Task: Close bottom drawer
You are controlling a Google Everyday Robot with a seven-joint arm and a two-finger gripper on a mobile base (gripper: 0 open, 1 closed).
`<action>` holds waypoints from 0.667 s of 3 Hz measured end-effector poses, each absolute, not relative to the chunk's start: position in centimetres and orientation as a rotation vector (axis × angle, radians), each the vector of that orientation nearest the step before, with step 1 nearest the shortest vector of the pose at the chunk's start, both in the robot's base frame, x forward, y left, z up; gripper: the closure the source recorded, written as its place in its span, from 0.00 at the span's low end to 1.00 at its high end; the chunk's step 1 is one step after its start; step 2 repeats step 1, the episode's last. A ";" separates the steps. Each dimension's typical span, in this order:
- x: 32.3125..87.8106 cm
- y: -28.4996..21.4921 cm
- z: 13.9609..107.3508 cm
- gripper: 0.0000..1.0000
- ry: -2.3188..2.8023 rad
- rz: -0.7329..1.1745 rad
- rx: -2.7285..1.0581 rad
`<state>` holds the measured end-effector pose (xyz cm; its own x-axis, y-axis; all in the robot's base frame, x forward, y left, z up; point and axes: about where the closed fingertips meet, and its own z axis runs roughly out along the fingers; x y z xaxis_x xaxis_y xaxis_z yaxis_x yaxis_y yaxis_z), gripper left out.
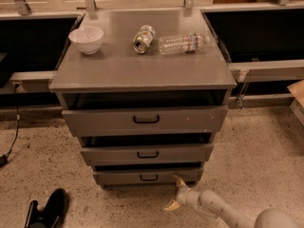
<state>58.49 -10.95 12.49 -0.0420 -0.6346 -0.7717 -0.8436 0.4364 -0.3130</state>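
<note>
The bottom drawer (pixel 118 177) is the lowest grey front of the cabinet (pixel 142 72), with a small black bar handle (pixel 148 177). It sticks out only slightly, with a thin dark gap above it. My gripper (pixel 175 193) is on the floor side, just right of the handle and in front of the drawer. It is open and empty. Its upper fingertip (pixel 179 179) touches or nearly touches the drawer front. The pale arm (pixel 223 213) comes in from the lower right.
The middle drawer (pixel 147 154) and top drawer (pixel 145 120) stand partly open. On the cabinet top are a white bowl (pixel 87 38), a tipped can (pixel 143 38) and a lying plastic bottle (pixel 183 42). A black shoe (pixel 47 212) lies at lower left.
</note>
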 end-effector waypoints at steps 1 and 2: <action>58.5 -10.9 12.5 0.00 1.756 0.281 -1.277; 58.5 -10.9 12.5 0.00 1.756 0.281 -1.277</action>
